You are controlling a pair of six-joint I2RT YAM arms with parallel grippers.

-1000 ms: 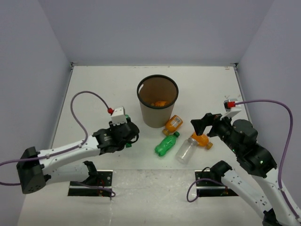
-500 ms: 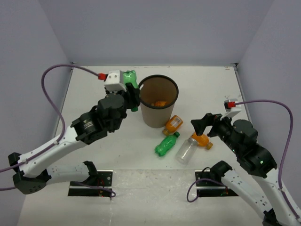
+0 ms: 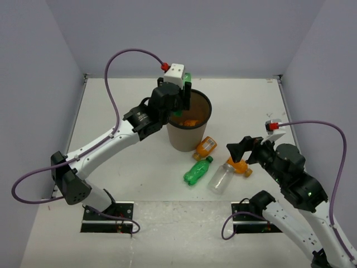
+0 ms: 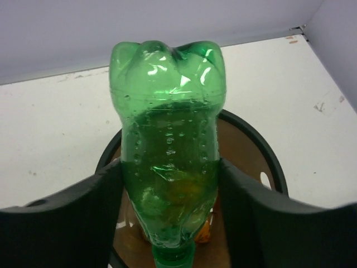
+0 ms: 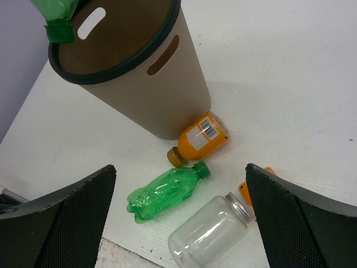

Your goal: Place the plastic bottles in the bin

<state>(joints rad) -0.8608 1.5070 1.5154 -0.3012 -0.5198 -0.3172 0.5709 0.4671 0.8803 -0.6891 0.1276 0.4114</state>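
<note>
Nearest you, the right gripper (image 3: 241,149) hangs over the leftover bottles with its jaws wide apart and nothing between them. It looks parked there so it is ready for the next pick. Right beneath it lies an orange bottle (image 3: 241,166), mostly hidden in the wrist view. The clear bottle (image 5: 207,234) and the green bottle (image 5: 165,191) lie on their sides just beside it. A second orange bottle (image 5: 199,137) lies on its side against the foot of the bin (image 3: 181,139). All four are out on the table (image 3: 122,100), so they have yet to go in.

Farther out, the left gripper (image 3: 179,101) is opening around the middle of the green bottle (image 4: 167,128). It carries it cap down over the near-left rim, with the cap pointing into the opening. That pose suits a straight drop: as the jaws part, I judge it should fall inside. Orange bottles (image 3: 189,121) already lie at the bottom. Watch the rim, because the cap sits close to it.
</note>
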